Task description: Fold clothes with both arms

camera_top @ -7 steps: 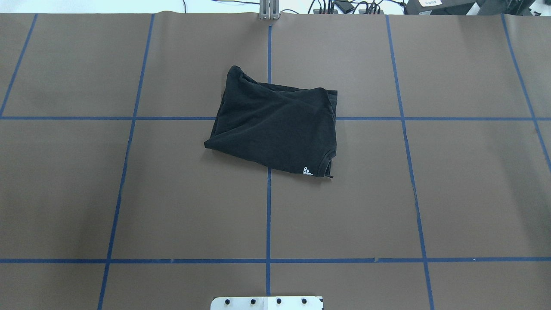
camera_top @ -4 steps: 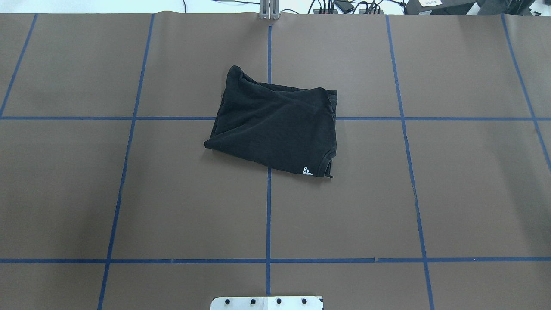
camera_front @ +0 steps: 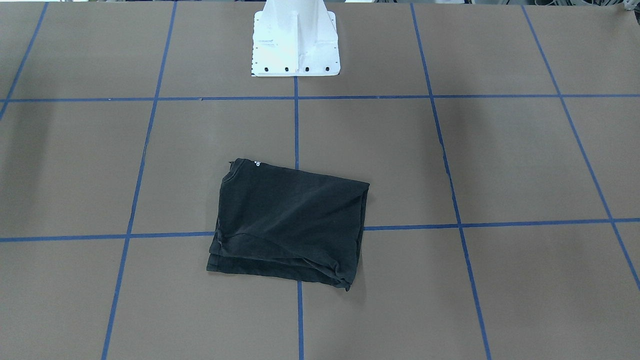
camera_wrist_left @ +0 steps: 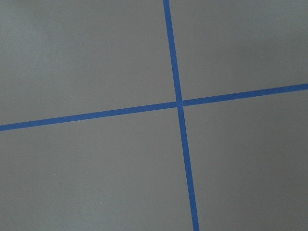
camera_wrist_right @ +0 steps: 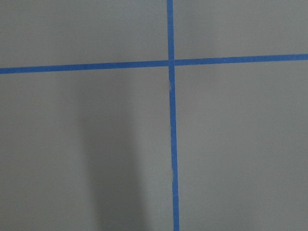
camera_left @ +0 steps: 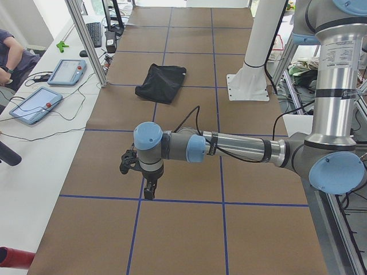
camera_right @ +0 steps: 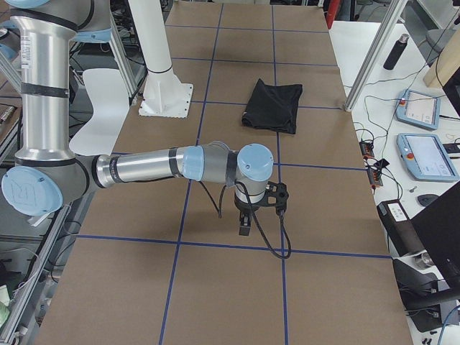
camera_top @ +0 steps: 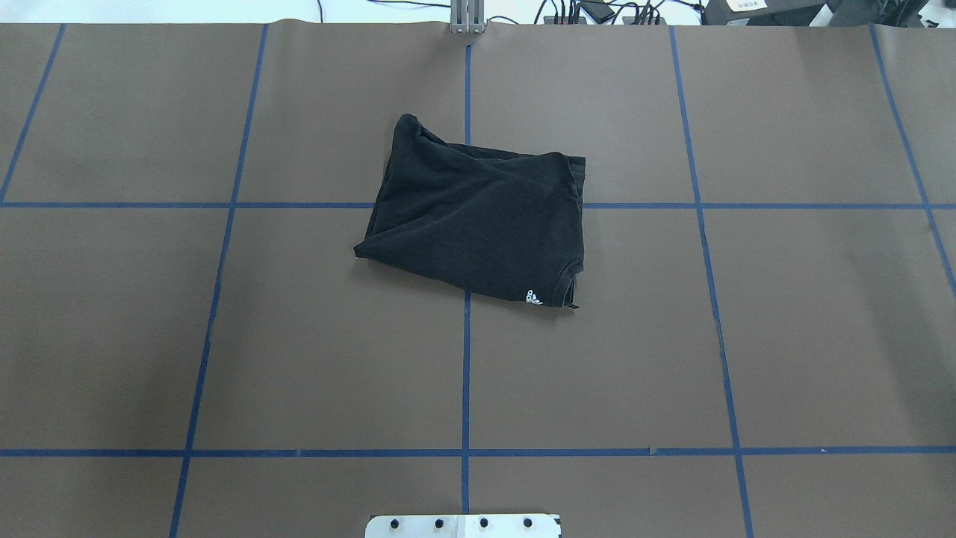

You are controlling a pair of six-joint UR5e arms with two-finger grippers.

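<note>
Black T-shirt lies folded at desk centre, over crossing blue tape lines. My L end effector & R end effector hang well apart from it; can't tell wide/narrow.

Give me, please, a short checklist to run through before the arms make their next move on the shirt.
1. The T-shirt lies folded on the table, held by nothing: ok.
2. The left gripper is away from the T-shirt, over bare table: ok.
3. The right gripper is away from the T-shirt, over bare table: ok.
4. Both grippers open for a grasp: cannot tell, since they show only in the side views.
5. Fold tidy: not ok. The cloth is creased and its layers sit offset along the edge away from the robot.
6. The person is off the table's surface: ok.
</note>
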